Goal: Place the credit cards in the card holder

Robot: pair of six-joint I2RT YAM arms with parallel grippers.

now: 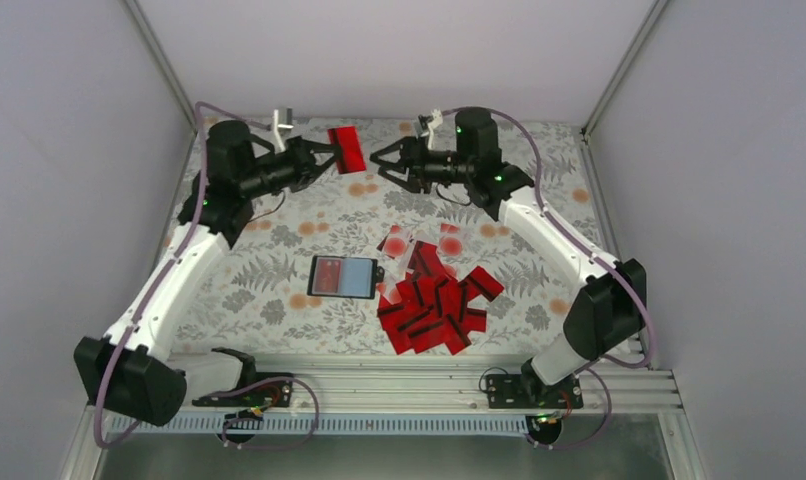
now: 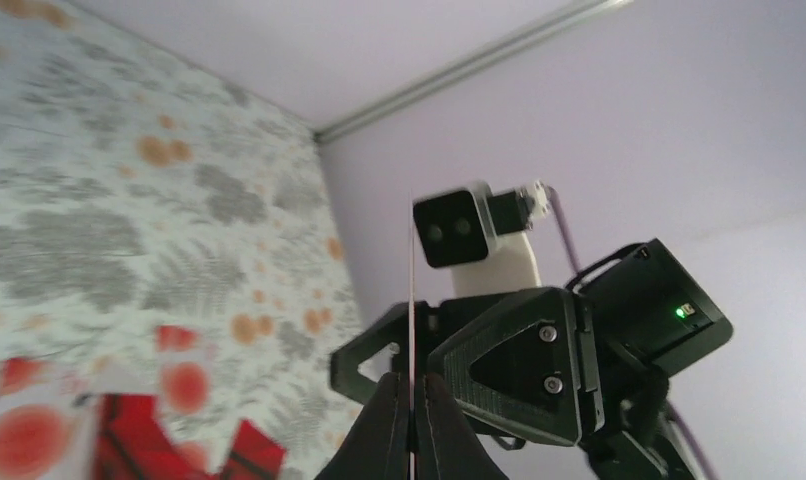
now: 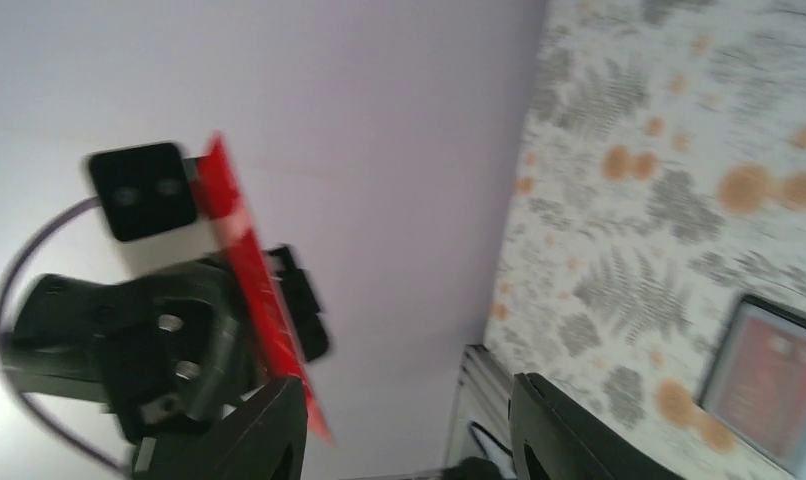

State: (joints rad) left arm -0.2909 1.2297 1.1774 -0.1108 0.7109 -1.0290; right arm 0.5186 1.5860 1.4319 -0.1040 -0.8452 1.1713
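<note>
- left gripper (image 1: 324, 157): pressed together on one bright red flat plastic card (image 1: 347, 148), held in the air over the far side of the table; the left wrist view shows the card edge-on between the pads, so the pinch is on its flat faces
- black folding card holder (image 1: 344, 277): lies open on the floral grey-and-orange cloth (image 1: 269, 250), well apart from the held card; one panel shows red, the other grey-blue; can't tell if a card is seated there
- right gripper (image 1: 381, 167): spread wide, holding nothing; faces the card's free end, near but not touching
- reads as a mid-air handover, right to left, just done; the right has let go and moves clear; the left keeps its pinch on the flat faces and takes the card to the holder; a thin card may pivot, so go slow
- pile of red black-striped cards (image 1: 434, 300): just right of the holder; many left, task looks early
</note>
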